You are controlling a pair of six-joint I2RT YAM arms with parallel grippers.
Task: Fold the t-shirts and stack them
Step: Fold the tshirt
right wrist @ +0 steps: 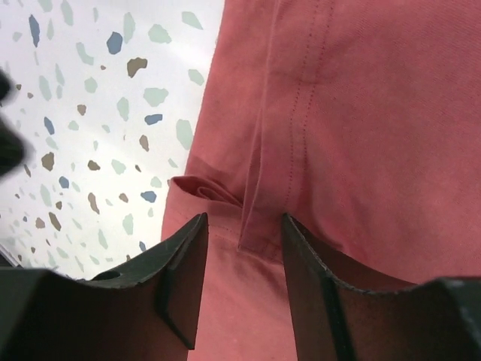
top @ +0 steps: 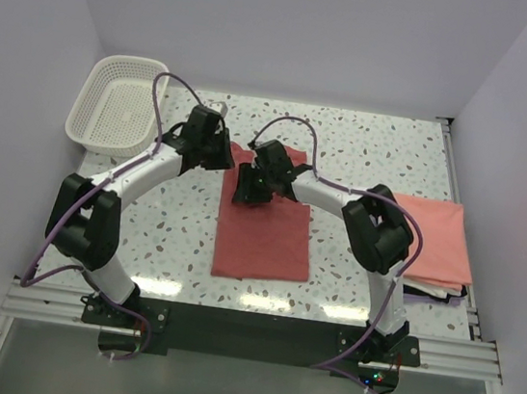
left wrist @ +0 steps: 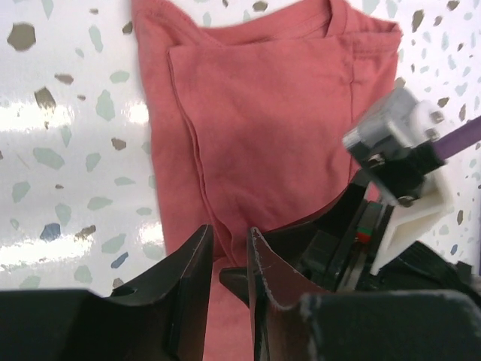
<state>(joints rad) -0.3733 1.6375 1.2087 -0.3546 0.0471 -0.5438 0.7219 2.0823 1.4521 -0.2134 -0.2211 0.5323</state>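
A dusty red t-shirt point(top: 264, 236) lies folded into a long strip in the middle of the table. My left gripper point(top: 219, 150) hovers at its far left edge. In the left wrist view the left gripper point(left wrist: 231, 239) has its jaws a narrow gap apart, with a cloth ridge point(left wrist: 197, 162) running up to the tips and flat cloth showing through the gap. My right gripper point(top: 250, 191) is over the shirt's upper part. It point(right wrist: 242, 224) stands open astride a folded hem and a bunched sleeve point(right wrist: 207, 188). A salmon pink shirt point(top: 437, 241) lies folded at the right.
A white lattice basket point(top: 89, 106) stands at the far left corner. Darker and white cloth point(top: 435, 294) shows under the pink shirt's near edge. The right arm's wrist camera point(left wrist: 391, 143) sits close beside the left fingers. Walls close in on both sides.
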